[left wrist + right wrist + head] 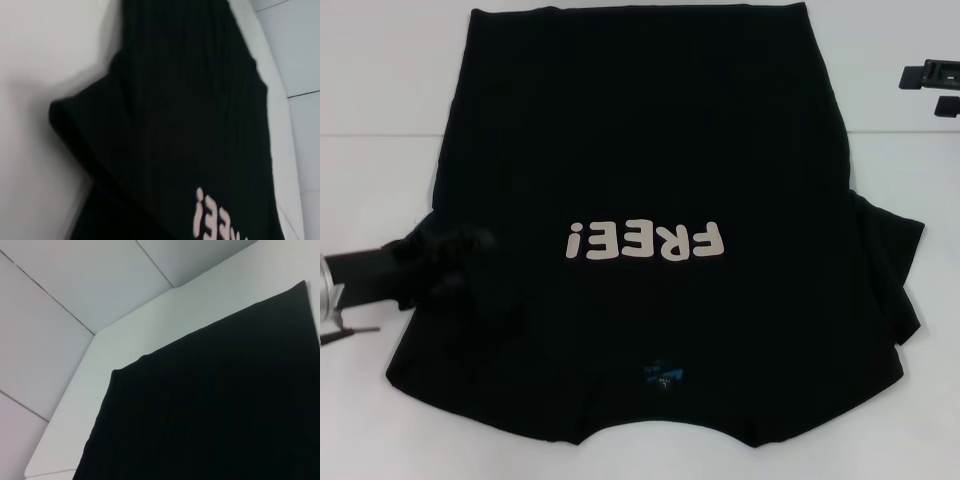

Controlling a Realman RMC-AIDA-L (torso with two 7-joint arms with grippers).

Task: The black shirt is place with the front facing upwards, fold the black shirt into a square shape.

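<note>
Our left hand (445, 255), grip state hidden in cloth, sits at the left sleeve of the soft black "FREE!" T-shirt (650, 150) spread printed-side up on the white tabletop (380, 120), seemingly to fold it inward.

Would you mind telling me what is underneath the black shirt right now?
The black shirt lies spread on the white table, which shows bare around it. The left gripper is at its left sleeve. Whatever else lies beneath the cloth is covered and cannot be seen.
</note>
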